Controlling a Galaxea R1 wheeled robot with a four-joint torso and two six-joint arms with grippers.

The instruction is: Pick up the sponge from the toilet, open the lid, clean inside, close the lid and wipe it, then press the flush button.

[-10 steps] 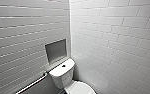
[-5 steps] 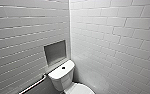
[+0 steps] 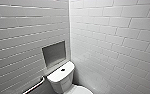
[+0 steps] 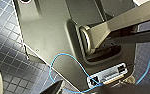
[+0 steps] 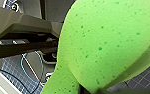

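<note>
The white toilet (image 3: 62, 77) stands in the corner of the room, low in the head view. Its rectangular tank faces me, and the flush button (image 3: 63, 69) is a small dark dot in the middle of the tank top. Just the rear edge of the seat and lid (image 3: 79, 90) shows at the bottom. In the right wrist view the bright green sponge (image 5: 103, 45) looms large and is pinched narrow at its base, where my right gripper (image 5: 91, 90) is shut on it. My left gripper stands open with nothing in it.
White tiled walls meet in a corner (image 3: 69, 37) behind the tank. A recessed grey niche (image 3: 54, 53) sits in the left wall above it, with a metal grab bar (image 3: 36, 86) lower left. The left wrist view has dark blue floor tiles (image 4: 6, 50) and a blue cable (image 4: 66, 65) on my base.
</note>
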